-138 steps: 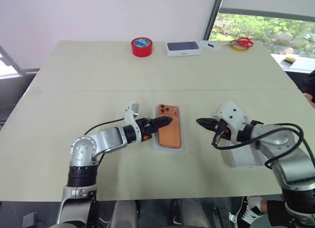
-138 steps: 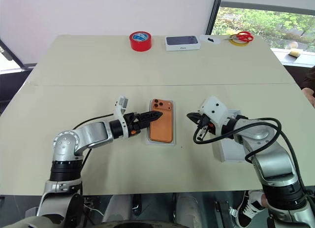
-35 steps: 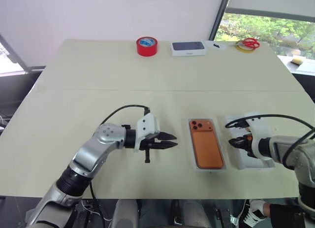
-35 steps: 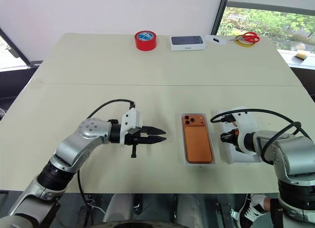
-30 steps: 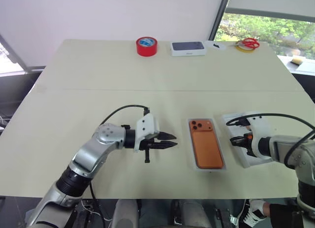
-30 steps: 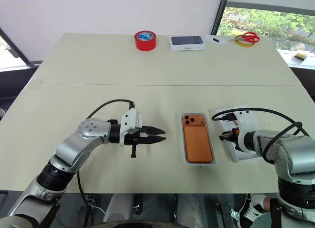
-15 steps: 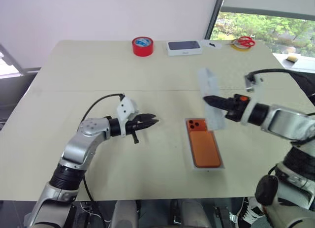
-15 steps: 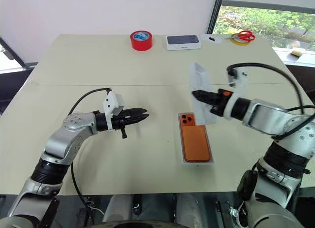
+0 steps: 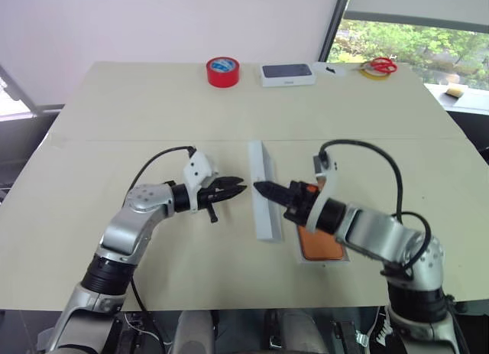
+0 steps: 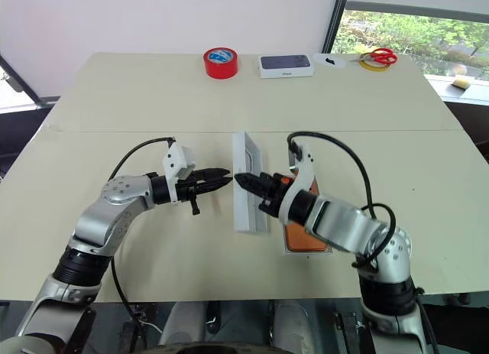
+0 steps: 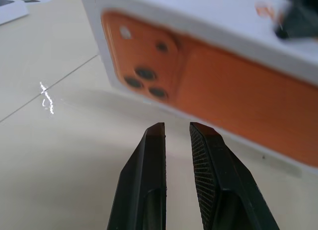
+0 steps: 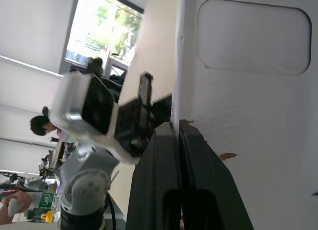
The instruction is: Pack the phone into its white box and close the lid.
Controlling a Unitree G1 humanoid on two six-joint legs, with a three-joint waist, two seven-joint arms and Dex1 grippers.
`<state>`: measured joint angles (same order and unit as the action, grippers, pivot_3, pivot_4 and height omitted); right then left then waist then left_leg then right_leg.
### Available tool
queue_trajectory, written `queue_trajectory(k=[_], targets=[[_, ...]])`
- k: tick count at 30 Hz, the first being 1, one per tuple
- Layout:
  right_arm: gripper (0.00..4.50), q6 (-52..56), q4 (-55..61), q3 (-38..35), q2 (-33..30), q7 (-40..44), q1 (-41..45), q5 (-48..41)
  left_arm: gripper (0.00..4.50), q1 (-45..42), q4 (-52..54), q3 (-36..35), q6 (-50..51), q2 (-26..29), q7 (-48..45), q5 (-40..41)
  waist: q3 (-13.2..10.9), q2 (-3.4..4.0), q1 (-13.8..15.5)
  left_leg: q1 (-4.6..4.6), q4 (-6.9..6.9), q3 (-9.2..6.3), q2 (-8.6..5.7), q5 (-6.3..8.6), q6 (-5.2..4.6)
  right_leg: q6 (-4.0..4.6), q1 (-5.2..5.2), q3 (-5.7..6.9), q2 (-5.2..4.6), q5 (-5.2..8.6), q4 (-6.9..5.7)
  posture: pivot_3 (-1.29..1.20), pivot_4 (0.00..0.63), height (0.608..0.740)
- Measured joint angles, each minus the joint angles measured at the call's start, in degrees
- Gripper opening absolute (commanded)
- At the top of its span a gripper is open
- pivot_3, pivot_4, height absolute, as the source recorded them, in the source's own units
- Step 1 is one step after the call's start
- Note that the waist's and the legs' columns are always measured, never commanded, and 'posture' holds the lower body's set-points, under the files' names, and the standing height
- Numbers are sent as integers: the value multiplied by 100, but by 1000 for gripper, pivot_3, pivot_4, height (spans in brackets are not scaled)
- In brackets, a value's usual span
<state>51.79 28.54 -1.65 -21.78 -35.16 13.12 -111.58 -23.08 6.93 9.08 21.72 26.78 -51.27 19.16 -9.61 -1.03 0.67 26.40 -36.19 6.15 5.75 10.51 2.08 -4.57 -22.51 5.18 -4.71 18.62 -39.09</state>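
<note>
My right gripper (image 9: 260,189) is shut on the rim of the lid (image 9: 263,193) and holds it up on edge above the table's middle. The lid's orange phone picture (image 11: 198,76) faces my left gripper (image 9: 238,190). Its white inner side, with a rounded imprint (image 12: 248,91), faces my right wrist. The left gripper is open by a narrow gap, holds nothing, and points at the lid from just short of it. The orange phone (image 10: 302,238) lies in its white box (image 10: 306,251) on the table, mostly hidden behind my right arm.
Along the far edge stand a red tape roll (image 9: 222,71) and a white box with a dark top (image 9: 286,74). Red scissors on a yellow ring (image 9: 378,65) lie beside them. A seam (image 9: 114,141) crosses the table. A person shows far off in the right wrist view.
My right gripper lifted the lid off the table at the right. It swung the lid left past the phone and rolled it onto its edge. The left gripper hardly moved.
</note>
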Motion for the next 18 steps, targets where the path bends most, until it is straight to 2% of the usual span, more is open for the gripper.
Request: queue_trajectory(k=[2, 5, 7, 8, 10, 14, 18], targets=[[45, -131, 60, 105, -121, -42, -238, -1, 823, 0, 1, 107, -2, -38, -32, -22, 0, 1, -6, -2, 0, 0, 0, 0, 0, 0, 1, -1, 0, 0, 0, 0, 150, 730], [900, -262, 70, 102, -250, -84, -356, -3, 823, 0, 9, 308, -1, -145, -92, -57, 1, 0, -7, -3, 0, 0, 0, 0, 0, 1, 1, -1, 1, 0, 0, 0, 150, 730], [1834, -290, 44, 69, -314, -143, -356, -3, 823, 8, 18, 443, 2, -249, -89, -120, 1, 0, -6, -2, 0, -1, 0, 0, 0, 1, 0, -1, 1, 0, 0, 0, 150, 730], [2471, -308, 24, 46, -341, -156, -329, -3, 823, 15, 38, 516, 12, -274, -83, -131, 1, 1, -8, -2, 0, 0, 0, 0, 0, 1, 0, -1, 1, 0, 0, 0, 150, 730], [3372, -243, -74, -21, -620, -67, -168, -5, 823, 19, 70, 593, 43, -364, -56, -148, 0, 1, -5, -2, -2, 1, 0, 0, 0, 1, 0, -4, 1, 0, 0, 0, 150, 730], [3372, 101, -393, -758, -2223, 567, 559, -11, 823, 20, 120, 779, 110, -588, 93, -234, -1, 3, 22, -2, 1, 1, -3, 1, -1, 1, 2, -4, -1, 1, 6, 0, 150, 730], [3372, 526, -754, -928, -3397, 970, 342, 128, 823, -33, 91, 975, 140, -793, 175, -357, -1, 2, 14, -1, 3, 1, -2, 1, -1, 1, 2, -3, 1, 1, 9, 0, 150, 730]])
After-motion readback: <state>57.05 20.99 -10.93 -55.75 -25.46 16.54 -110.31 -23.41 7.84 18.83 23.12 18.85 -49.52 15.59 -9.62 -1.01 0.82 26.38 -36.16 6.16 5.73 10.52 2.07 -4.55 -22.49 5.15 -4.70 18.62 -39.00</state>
